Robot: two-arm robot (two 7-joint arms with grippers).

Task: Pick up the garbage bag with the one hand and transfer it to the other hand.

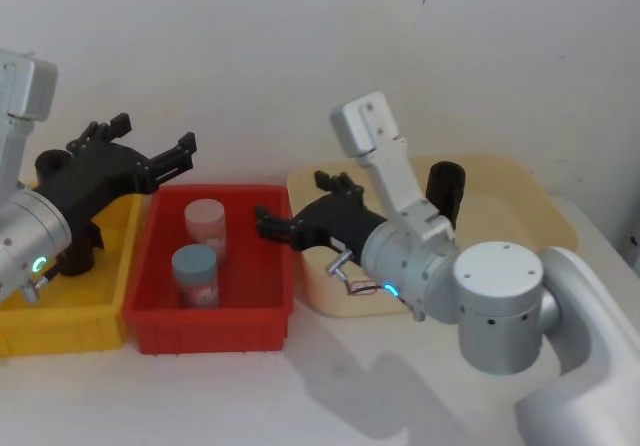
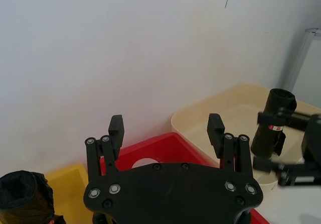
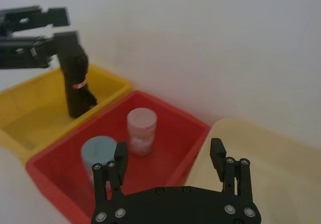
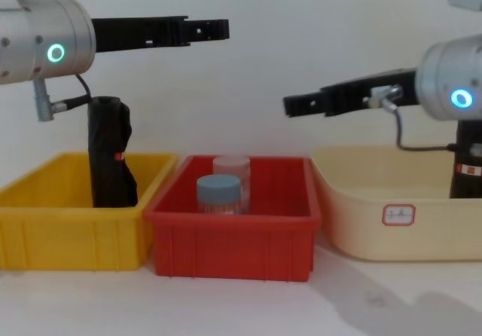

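On the right side of the table [image 4: 226,306], the garbage bag [image 1: 446,188] stands upright in the cream basin [image 4: 361,223], untouched. The left claw [image 1: 155,134], green ring on its wrist, hovers above the yellow bin [image 4: 68,230], fingers spread wide and empty. The right claw [image 1: 292,198], blue-ringed, hangs over the red bin [image 4: 226,238] near the basin, likewise wide and empty. A lumpier black roll [image 4: 109,155] stands in the yellow bin

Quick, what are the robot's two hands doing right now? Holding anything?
Left gripper: open, holding nothing.
Right gripper: open, holding nothing.
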